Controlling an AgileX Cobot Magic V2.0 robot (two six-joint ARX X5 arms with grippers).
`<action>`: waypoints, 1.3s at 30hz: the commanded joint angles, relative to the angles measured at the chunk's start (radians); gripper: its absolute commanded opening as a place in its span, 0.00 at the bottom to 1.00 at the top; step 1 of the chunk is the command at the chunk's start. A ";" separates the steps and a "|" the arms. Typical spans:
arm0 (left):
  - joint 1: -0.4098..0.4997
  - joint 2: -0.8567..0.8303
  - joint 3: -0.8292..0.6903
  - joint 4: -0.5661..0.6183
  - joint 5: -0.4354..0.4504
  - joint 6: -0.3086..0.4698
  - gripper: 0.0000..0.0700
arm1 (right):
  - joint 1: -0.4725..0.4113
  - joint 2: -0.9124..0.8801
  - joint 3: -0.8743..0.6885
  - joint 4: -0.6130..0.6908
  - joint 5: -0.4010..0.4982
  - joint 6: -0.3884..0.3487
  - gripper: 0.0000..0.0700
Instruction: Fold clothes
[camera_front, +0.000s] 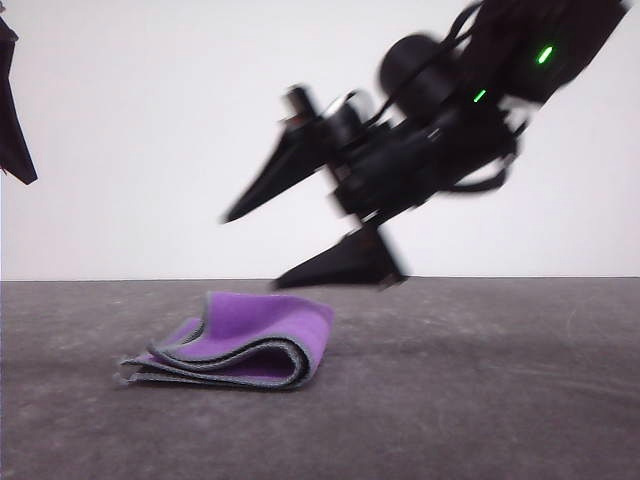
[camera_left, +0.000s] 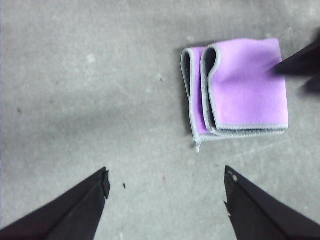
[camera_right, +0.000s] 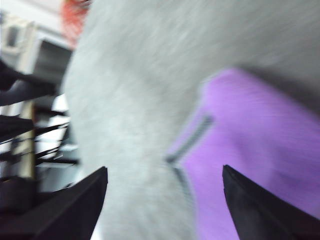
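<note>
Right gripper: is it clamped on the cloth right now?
No. In the front view the right gripper hangs open in the air above the folded cloth, its fingers spread and nothing between them.

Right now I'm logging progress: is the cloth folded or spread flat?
Folded. The cloth lies in stacked layers, purple face up, with looped edges showing on one side.

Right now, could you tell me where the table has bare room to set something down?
The table is bare right of the folded cloth, and in front of it too. Crowded only above the cloth, where the open right pincer hangs.
</note>
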 joint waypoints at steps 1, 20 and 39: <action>-0.001 0.006 0.012 0.015 -0.002 -0.001 0.63 | -0.024 -0.046 0.022 -0.133 0.051 -0.179 0.66; -0.001 0.006 0.012 0.041 -0.002 0.000 0.63 | -0.234 -0.507 -0.124 -0.604 0.577 -0.443 0.66; -0.001 0.006 0.012 0.039 -0.002 0.029 0.02 | -0.262 -0.544 -0.139 -0.586 0.577 -0.467 0.00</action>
